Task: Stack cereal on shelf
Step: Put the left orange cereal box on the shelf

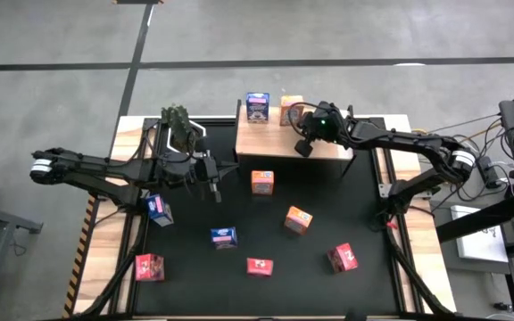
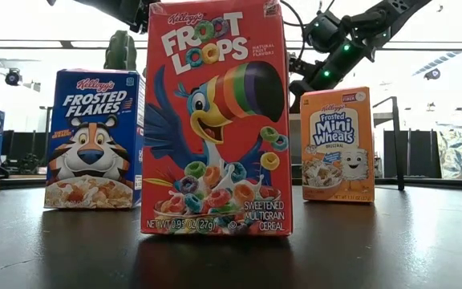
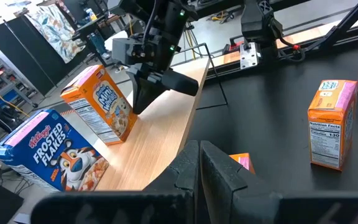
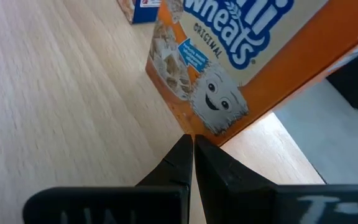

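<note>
While the high view has two boxes (image 1: 258, 107) on the shelf (image 1: 328, 147) and seven (image 1: 298, 219) on the mat (image 1: 364, 214), wrist views show the left gripper (image 3: 199, 163) pressed together and empty, the right gripper (image 4: 190, 155) likewise beside the orange box (image 4: 241, 62).

Grey concrete floor (image 1: 328, 31) with dark seam lines fills the upper frame; cables and equipment sit at right.
</note>
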